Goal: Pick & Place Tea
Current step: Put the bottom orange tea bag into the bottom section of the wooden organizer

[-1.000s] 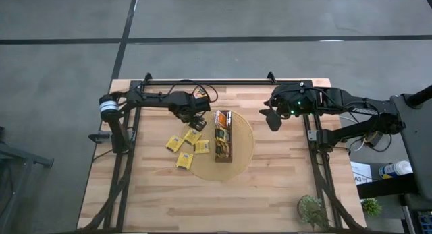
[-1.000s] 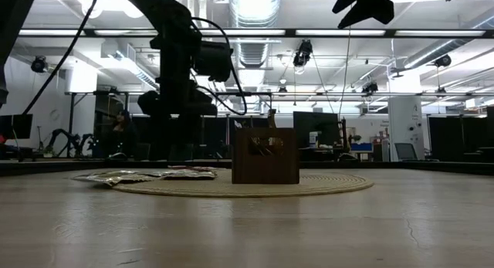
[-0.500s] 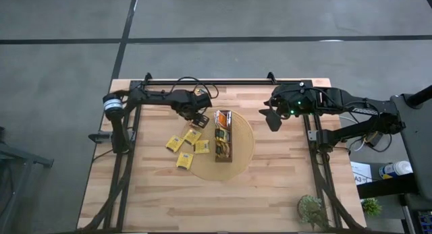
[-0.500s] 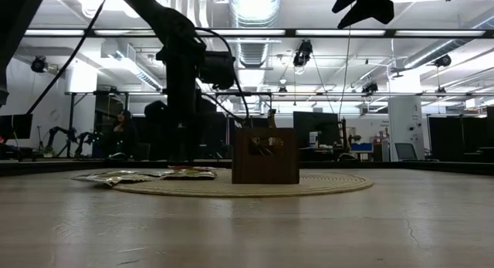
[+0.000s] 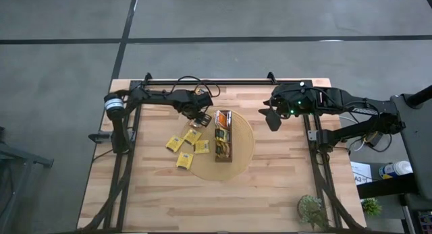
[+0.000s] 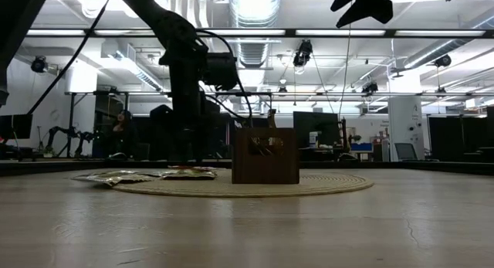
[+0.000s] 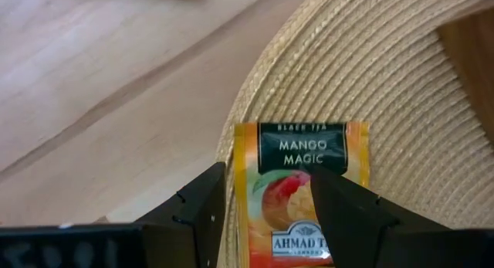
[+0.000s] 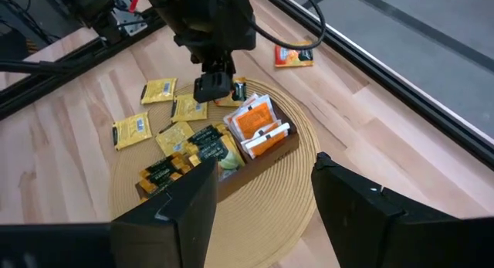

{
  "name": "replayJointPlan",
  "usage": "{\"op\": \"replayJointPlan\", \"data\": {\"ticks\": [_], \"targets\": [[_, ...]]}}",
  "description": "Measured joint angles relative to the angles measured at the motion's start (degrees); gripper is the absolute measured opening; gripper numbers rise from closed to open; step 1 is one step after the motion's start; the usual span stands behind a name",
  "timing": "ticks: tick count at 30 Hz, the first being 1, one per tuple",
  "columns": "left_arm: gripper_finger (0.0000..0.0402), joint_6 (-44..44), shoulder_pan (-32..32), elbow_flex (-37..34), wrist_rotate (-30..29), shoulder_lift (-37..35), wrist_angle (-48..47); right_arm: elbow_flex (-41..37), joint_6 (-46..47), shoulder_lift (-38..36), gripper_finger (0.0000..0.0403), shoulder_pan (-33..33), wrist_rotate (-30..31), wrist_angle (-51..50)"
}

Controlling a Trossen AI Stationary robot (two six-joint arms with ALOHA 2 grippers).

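An orange tea sachet point(image 7: 301, 183) printed "Mango Magic" lies flat on the left rim of the round tan disc point(image 7: 401, 106). My left gripper point(image 5: 201, 121) points steeply down over it, open, one finger just off its left edge, the other over the sachet itself. Just right of it the dark-brown tray point(image 5: 223, 135) stands on the disc point(image 5: 239, 156) with several sachets upright inside point(image 8: 258, 121). Several yellow sachets point(image 5: 184, 160) lie flat on the wood and the disc's edge, left of the tray. My right gripper point(image 5: 272, 118) hangs open high above the table's far right point(image 8: 262, 206). My left gripper comes at the orange sachet from above, its fingers point(image 7: 197, 214) level with the sachet's lower half point(image 7: 293, 237). Whether they touch it I cannot tell. The sachet lies flat on the disc.
A black rail point(image 5: 229, 81) runs along the far edge. Another orange sachet point(image 8: 293, 55) lies on the wood near that rail. A small green plant point(image 5: 312, 208) stands at the near right corner. The near half of the table point(image 5: 223, 200) is bare wood.
My left gripper has gone a little toward the tray and sunk slightly, tipping more steeply downward. Its fingers keep the same gap. The sachets, tray and right arm have stayed where they were.
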Motion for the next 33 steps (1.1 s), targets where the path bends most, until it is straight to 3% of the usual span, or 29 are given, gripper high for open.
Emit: {"op": "replayJointPlan", "data": {"ticks": [25,28,33], "targets": [[0.0177,0.7,1.0,0.2,1.0,3.7,2.4,0.0,0.0,0.0,0.0205,0.0,-0.1,0.4],[0.0147,0.5,1.0,0.2,0.9,3.7,2.4,0.0,0.0,0.0,0.0205,0.0,-0.1,0.4],[0.0053,0.5,1.4,0.1,0.7,3.8,2.2,0.0,0.0,0.0,0.0205,0.0,-0.1,0.4]]}}
